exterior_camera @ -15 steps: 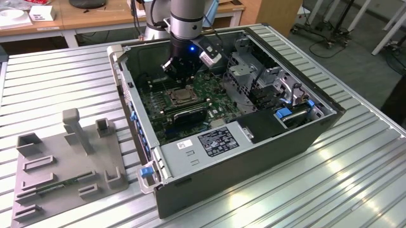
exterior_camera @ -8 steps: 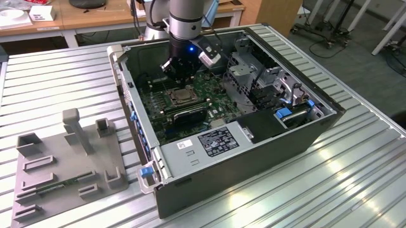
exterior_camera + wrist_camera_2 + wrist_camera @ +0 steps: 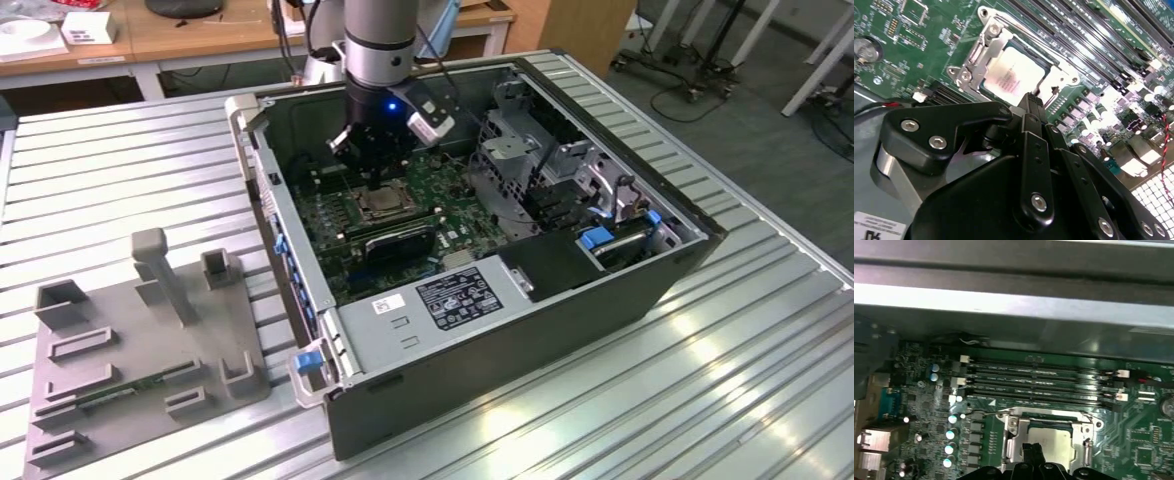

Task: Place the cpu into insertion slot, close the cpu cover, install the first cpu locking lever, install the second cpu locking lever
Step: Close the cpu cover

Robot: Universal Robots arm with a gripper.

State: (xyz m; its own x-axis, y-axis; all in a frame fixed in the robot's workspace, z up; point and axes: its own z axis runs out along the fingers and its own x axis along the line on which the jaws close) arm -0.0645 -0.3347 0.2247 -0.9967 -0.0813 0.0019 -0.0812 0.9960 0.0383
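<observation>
Found the gripper point(image 3: 378, 165) low inside the open computer case point(image 3: 534, 330), right above the green motherboard point(image 3: 914, 45). In both wrist views, saw its fingers point(image 3: 1030, 130) drawn together into one narrow dark tip. Spotted the cpu point(image 3: 1014, 75) directly under and just ahead of that tip, lying flat in the insertion slot point(image 3: 985, 88), pale metal top facing up. Noted the cpu cover point(image 3: 979, 52) lying flat around the chip, its silvery frame showing along the sides and its near edge close below the gripper's tip; could not tell whether touching. Made out the long black memory slots point(image 3: 1034, 382) beyond the socket, on the far side from the gripper, running parallel to the cover's edge. Saw a row of small round capacitors point(image 3: 950, 432) off to one side of the socket. In the exterior view, placed the case on a ribbed metal desk point(image 3: 747, 400), with a grey moulded fixture point(image 3: 134, 350) well apart from the gripper, toward the exterior view's left.
</observation>
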